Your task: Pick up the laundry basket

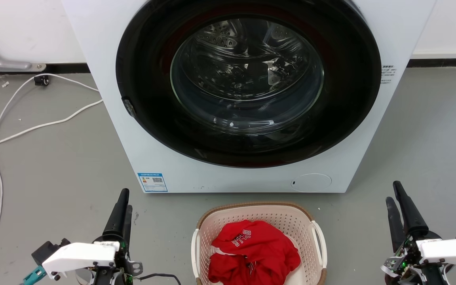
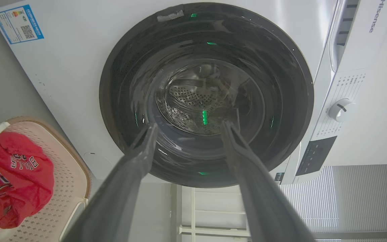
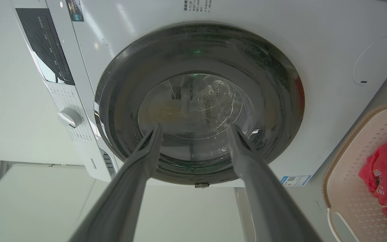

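Cream-pink laundry basket point(image 1: 251, 205), holes in its walls, brown rim, white handles, red shirt point(image 1: 251, 253) inside. On the floor point(image 1: 54, 166) just in front of the washer point(image 1: 93, 39). Left gripper point(image 1: 126, 200) and right gripper point(image 1: 393, 192) raised on either side, apart from it, fingers point(image 2: 136, 161) spread wide, holding nothing, pointing at the washer.

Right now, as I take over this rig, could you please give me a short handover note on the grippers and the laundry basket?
Left gripper: open, empty, raised, on the basket's left side, not touching it.
Right gripper: open, empty, on the basket's right side, also not touching it.
Laundry basket: on the floor in front of the washer, between the two grippers, with a red garment inside.
Done: nothing gripped yet.
Left: probably bring each gripper to its white side handle, close and lift.
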{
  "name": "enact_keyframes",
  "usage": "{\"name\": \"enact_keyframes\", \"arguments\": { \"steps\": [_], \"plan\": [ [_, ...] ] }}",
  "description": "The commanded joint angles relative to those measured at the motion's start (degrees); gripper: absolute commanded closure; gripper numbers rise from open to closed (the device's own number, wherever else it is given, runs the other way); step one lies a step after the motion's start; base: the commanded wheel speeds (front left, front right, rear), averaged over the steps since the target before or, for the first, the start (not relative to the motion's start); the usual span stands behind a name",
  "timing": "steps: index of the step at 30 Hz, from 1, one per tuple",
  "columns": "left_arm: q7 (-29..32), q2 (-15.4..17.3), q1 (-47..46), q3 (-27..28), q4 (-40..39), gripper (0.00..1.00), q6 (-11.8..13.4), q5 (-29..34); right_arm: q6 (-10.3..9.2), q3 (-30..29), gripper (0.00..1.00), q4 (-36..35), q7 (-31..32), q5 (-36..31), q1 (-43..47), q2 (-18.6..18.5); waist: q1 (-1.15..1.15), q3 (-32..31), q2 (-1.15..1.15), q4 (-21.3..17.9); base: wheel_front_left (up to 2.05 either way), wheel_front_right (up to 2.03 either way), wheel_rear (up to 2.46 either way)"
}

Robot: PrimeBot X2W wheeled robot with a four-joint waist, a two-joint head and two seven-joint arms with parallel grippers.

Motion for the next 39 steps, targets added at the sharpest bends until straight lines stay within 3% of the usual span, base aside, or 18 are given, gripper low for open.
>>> {"name": "enact_keyframes", "arguments": {
  "steps": [1,12,31,39],
  "plan": [
    [-0.49,0.18,-1.09,-0.38,-1.44,0.0,-0.06,1.78,0.01,0.38,0.0,-1.21,-0.55,-1.37,-0.48,-0.72,0.0,0.0,0.0,0.01,0.0,0.0,0.0],
    [-3.16,0.19,-0.47,-2.28,-4.27,0.0,-0.01,15.67,0.01,0.69,0.0,-3.07,-3.24,-16.29,0.17,-0.78,0.0,-0.11,0.0,-0.18,0.0,0.0,0.0],
    [-7.28,0.22,-0.79,-7.23,-4.24,0.0,3.28,39.64,0.02,2.15,0.0,-5.2,-5.79,-43.74,1.22,-0.11,0.0,-0.14,0.0,0.17,0.0,0.0,0.0],
    [-8.69,0.22,-1.0,-8.58,-3.52,0.0,4.04,46.9,0.02,2.49,0.0,-5.96,-6.2,-50.9,1.65,0.05,0.0,-0.12,0.0,0.19,0.0,0.0,0.0]
  ]
}}
